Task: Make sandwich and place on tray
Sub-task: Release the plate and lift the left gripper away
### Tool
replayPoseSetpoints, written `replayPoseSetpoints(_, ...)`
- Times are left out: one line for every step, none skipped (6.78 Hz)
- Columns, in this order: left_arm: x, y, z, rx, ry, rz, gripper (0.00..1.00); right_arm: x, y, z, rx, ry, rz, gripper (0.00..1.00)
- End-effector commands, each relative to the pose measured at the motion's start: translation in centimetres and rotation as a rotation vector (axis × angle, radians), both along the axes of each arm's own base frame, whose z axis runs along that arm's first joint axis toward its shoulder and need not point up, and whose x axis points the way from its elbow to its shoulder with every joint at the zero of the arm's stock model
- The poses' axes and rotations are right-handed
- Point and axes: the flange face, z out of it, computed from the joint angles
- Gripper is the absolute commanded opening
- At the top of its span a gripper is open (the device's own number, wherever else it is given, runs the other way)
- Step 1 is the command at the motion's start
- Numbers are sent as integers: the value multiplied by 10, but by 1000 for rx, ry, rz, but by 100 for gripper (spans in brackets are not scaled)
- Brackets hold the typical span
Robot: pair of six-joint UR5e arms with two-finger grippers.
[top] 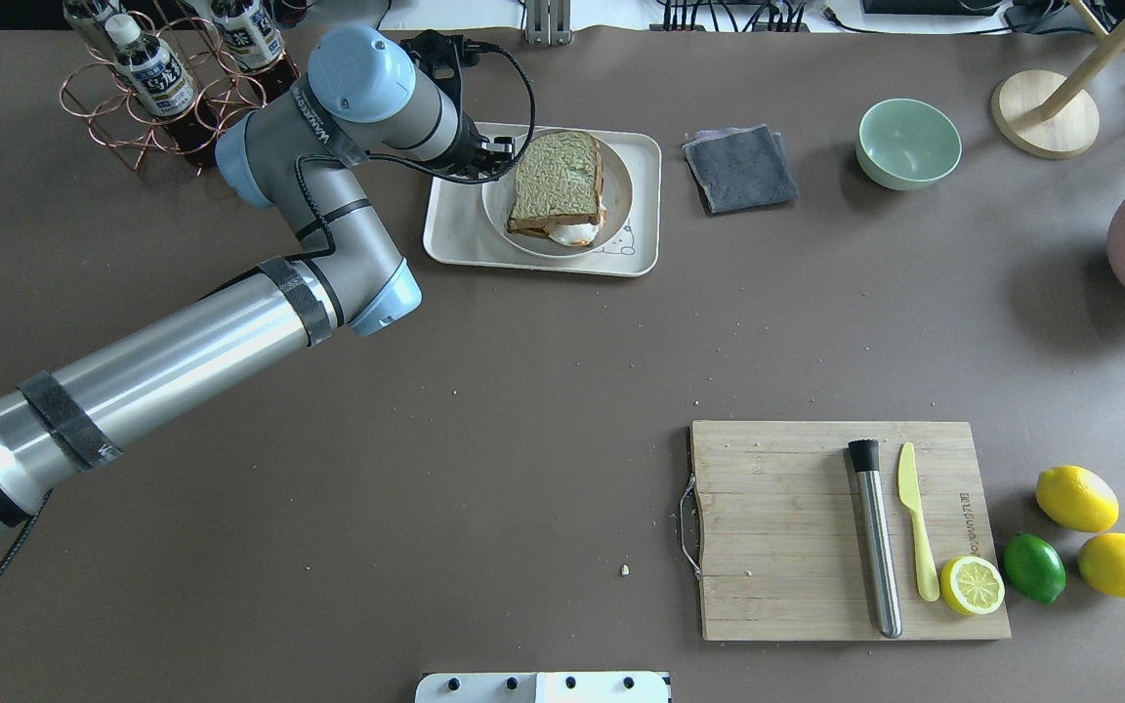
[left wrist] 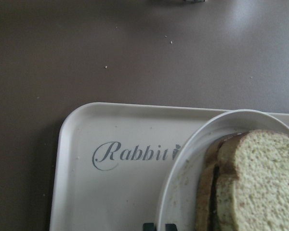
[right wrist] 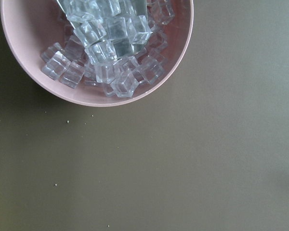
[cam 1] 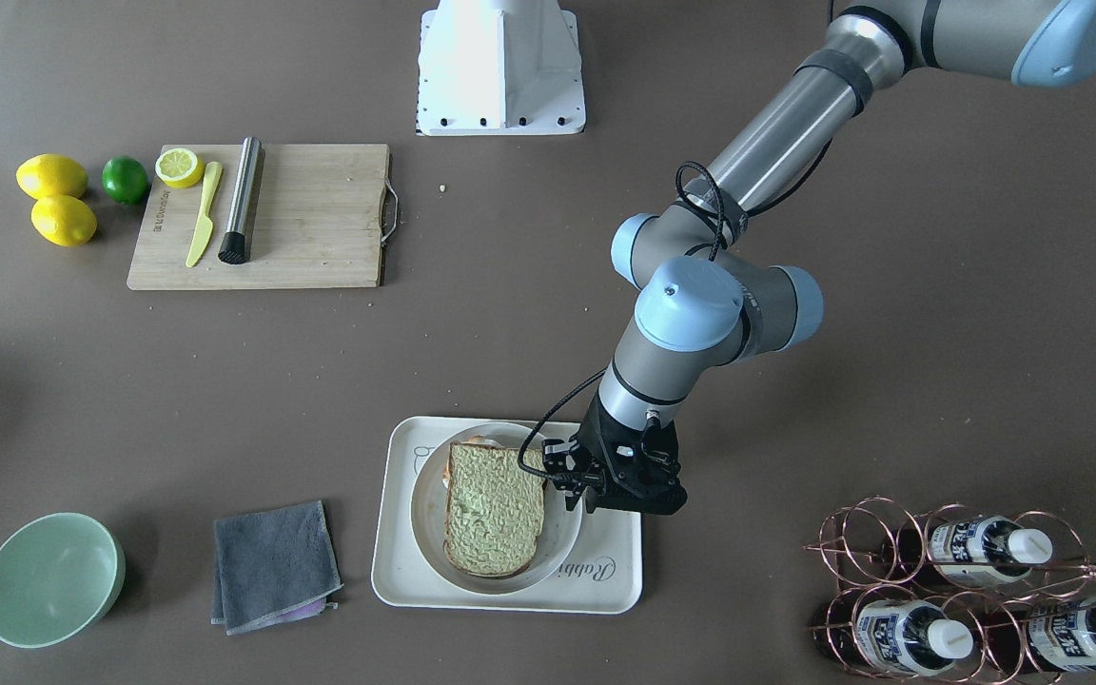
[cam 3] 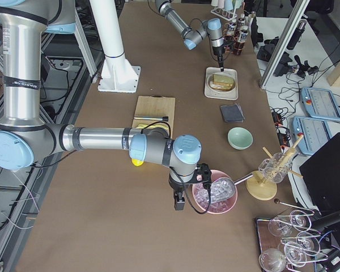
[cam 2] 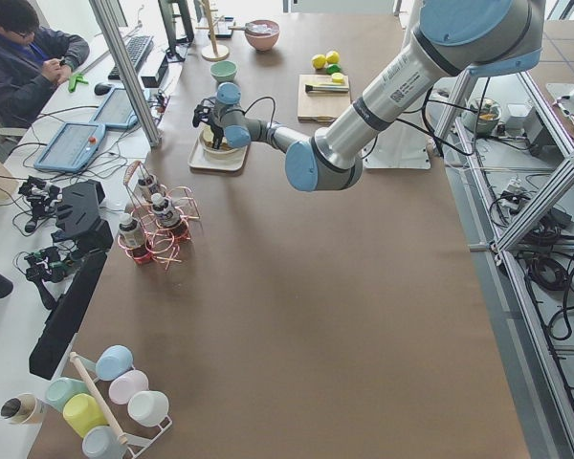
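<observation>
The sandwich point(cam 1: 494, 509) is lying on a round plate point(cam 1: 562, 544), which is resting on the tray point(cam 1: 396, 563). The egg point(top: 574, 233) is being largely hidden inside it. The left end effector point(cam 1: 578, 487) is being held at the plate's 3 o'clock rim in the front-facing view. Its fingers are nearly closed, while those of the distant right end effector point(cam 3: 179, 203) are wide open.
</observation>
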Motion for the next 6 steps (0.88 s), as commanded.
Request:
replayPoseSetpoints(-16,4,-7,37,37,-16,98,-1,5,8,-23,-5,6,100)
replayPoseSetpoints(-39,18,-5,59,69,-20,97,-1,8,11,-27,-5,5,100)
replayPoseSetpoints(-69,36,-5,85,106,-25,98,-3,18,18,-38,-25,8,100)
replayPoseSetpoints(-111,52,21,64,127,16,98,-7,21,16,-40,-77,16,100)
replayPoseSetpoints(-154,70,49,35,148,65,98,-8,21,17,-36,-89,17,100)
replayPoseSetpoints(-203,93,79,22,157,73,97,-8,24,17,-35,-92,17,100)
